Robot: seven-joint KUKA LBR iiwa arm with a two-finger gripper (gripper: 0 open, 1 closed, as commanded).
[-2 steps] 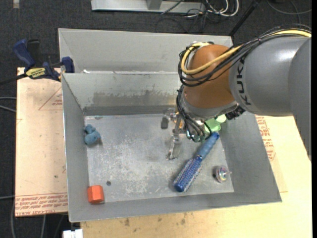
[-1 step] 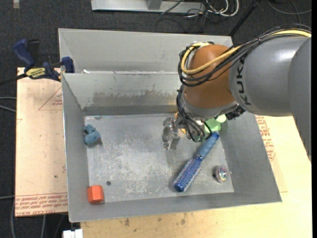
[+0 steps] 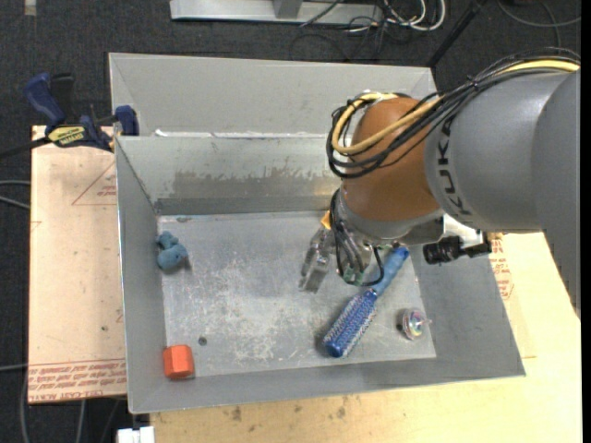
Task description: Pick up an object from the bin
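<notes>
Orange block [image 3: 178, 361]: front-left corner of the bin [image 3: 259, 326], alone.
Blue brush [image 3: 354, 321]: front right, lying slantwise, with the handle end running up under the gripper.
Small silvery trinket [image 3: 412, 324]: near the brush head, to its right, not touching.
Gripper [image 3: 332, 270]: low over the mid-right floor, by the brush handle. I can't tell whether it's open or closed.
Blue lump [image 3: 171, 254]: left side, farther back, well apart.

Premises: a robotics laboratory or test cell. Evidence: a large grey industrial robot arm [image 3: 517, 155], with bundled cables run over its orange wrist cover [image 3: 388, 164], reaches into a grey metal bin [image 3: 277, 90]. The floor is dark carpet [image 3: 74, 17]. Loose cables [image 3: 416, 3] and a flat metal stand base [image 3: 268, 7] lie beyond the bin.
</notes>
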